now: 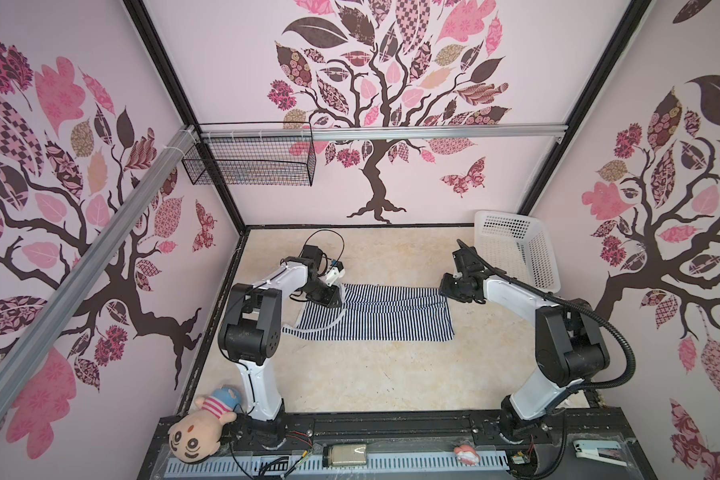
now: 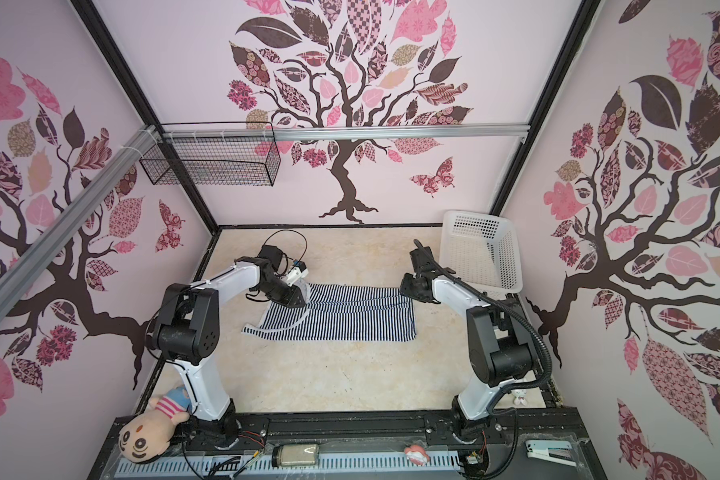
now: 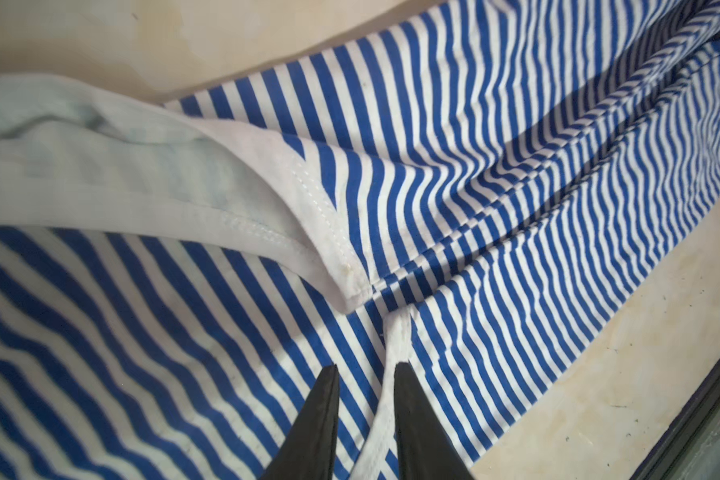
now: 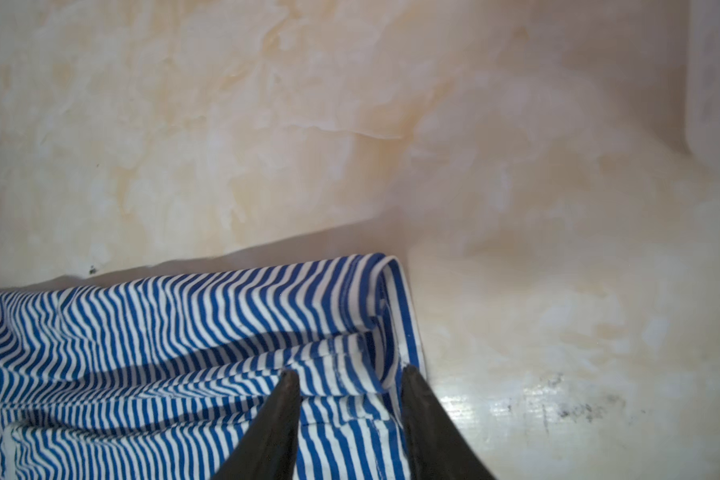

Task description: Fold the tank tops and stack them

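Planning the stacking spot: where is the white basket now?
In both top views the white basket sits in the table's far right corner, just beyond the right gripper at the striped tank top's right end.

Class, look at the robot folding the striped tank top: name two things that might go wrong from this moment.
1. The white strap edging of the tank top lies between the parted fingers of the left gripper; pulling away could snag it and undo the fold.
2. The right gripper straddles the rolled hem corner, which may lift with it and unroll.
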Action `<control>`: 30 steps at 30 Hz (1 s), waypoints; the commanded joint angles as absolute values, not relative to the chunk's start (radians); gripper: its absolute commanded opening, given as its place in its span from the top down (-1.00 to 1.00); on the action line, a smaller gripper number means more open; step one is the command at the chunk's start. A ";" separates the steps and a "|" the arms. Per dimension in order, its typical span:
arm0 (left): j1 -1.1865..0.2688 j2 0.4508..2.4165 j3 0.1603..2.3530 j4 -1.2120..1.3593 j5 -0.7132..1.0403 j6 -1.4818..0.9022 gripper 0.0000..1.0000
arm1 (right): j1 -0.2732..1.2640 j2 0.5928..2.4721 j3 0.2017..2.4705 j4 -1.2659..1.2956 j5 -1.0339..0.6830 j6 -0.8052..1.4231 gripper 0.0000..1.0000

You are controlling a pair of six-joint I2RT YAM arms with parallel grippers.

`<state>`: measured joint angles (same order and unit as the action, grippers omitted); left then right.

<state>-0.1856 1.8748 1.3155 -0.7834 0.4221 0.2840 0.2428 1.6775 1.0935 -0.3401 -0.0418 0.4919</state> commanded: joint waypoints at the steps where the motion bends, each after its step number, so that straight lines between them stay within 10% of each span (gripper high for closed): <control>1: -0.178 1.840 1.352 -0.786 0.423 0.298 0.43 | 0.244 1.677 1.124 -0.368 -0.027 0.491 0.08; 17: -0.179 1.963 1.333 -0.732 0.488 0.194 0.13 | 0.244 1.760 1.114 -0.342 -0.095 0.483 0.17; 30: -0.179 1.967 1.282 -0.752 0.551 0.204 0.40 | 0.243 1.693 1.067 -0.351 -0.075 0.473 0.93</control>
<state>-0.1829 1.9682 1.2999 -0.7467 0.5171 0.1997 0.2455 1.7382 1.0824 -0.3305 -0.0826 0.4812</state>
